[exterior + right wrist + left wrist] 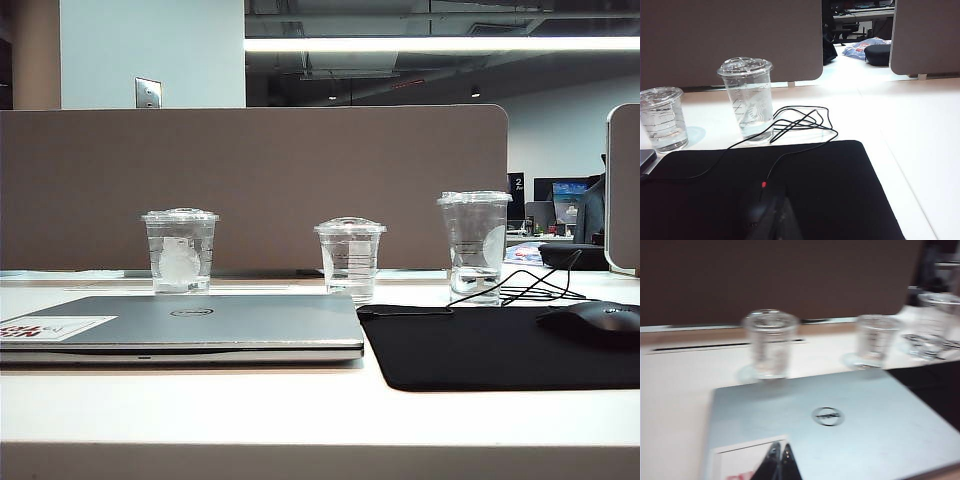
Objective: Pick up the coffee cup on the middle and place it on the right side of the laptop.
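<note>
Right now, nothing is held: the left gripper point(776, 462), fingertips pressed together, hangs above the slim silver-grey laptop point(190, 328); the right gripper point(771, 219), closed too, is seen dimly over the black mouse pad point(790, 190). The dome-lidded clear plastic coffee cup point(350, 258) stands at the tabletop's middle, at twelve o'clock from the laptop's right corner. The wrong cup could be taken, with the taller flat-lidded cup point(474, 245) at three o'clock, or the black mouse cable point(800, 120) snagged.
</note>
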Robot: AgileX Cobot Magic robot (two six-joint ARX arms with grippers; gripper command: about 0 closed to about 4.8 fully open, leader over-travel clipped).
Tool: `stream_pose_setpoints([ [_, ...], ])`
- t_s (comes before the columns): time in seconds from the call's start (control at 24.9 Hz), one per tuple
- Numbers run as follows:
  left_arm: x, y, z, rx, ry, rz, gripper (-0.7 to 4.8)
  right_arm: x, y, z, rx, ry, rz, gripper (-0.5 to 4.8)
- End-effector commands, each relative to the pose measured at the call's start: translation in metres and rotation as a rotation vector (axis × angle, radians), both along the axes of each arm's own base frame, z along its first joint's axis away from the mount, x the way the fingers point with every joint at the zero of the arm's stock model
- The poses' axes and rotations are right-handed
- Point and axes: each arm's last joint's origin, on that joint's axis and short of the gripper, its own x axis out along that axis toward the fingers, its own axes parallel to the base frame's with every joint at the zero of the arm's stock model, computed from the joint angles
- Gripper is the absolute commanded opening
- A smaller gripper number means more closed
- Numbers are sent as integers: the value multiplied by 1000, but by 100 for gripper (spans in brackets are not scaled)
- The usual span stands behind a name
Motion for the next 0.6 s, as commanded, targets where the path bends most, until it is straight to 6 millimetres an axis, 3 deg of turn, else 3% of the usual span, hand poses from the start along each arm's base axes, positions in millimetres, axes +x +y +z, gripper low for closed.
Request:
stream_pose_setpoints([
  [0.04,-2,-6,2,1,-11,-72,-5,0,1,1,60,-25,33,-1],
  [0.32,-6,-15,2,1,-11,-172,-5,0,4,2,366,-12,152,0],
  [0.6,-6,-16,-3,18,38,-180,-5,-3,8,18,379,-105,294,0],
])
